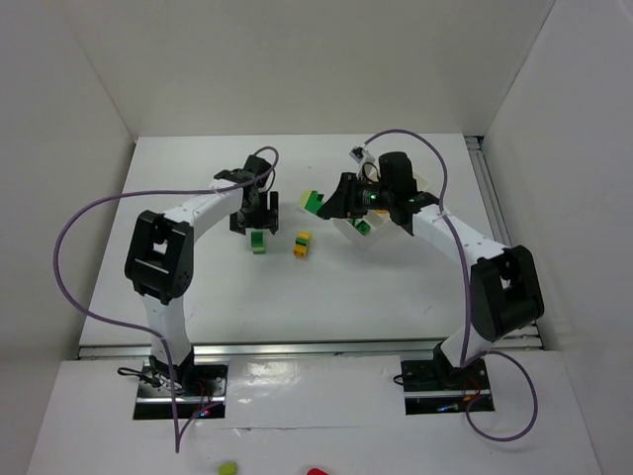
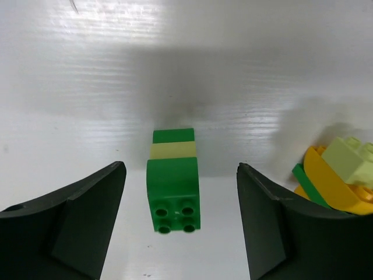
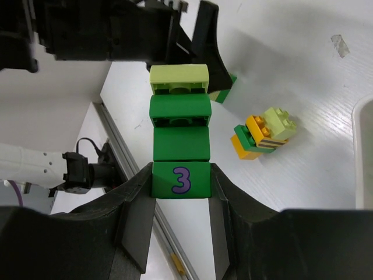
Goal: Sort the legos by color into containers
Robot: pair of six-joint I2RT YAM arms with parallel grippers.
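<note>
a short green stack [image 2: 173,186] of three bricks, a pale lime one between two green, stands upright on the white table [image 1: 198,297], just left of the yellow and orange cluster [image 1: 303,243] and apart from it. its long axis runs straight out from the left wrist camera, and the four studs of the nearest brick face that camera.

the left gripper [image 2: 180,168] hangs over this stack with its fingers [image 2: 87,216] spread wide. one finger stands on each side of the bricks with a clear gap, so they touch nothing.

the right gripper [image 3: 181,181] is clamped on a taller column of four bricks [image 3: 180,122], pinching the bottom green brick, which bears a purple "3". the column points straight out from the fingertips in line with them: two more green bricks, then a pale lime one at the far end, its hollow underside showing. in the overhead view the column is held off the table just beyond the cluster, its free end toward the left arm.

the cluster itself is a tilted clump of orange, yellow, green and pale lime pieces, one of them striped. the white tray [image 3: 364,146] sits to the right of the cluster, partly hidden under the right arm.
</note>
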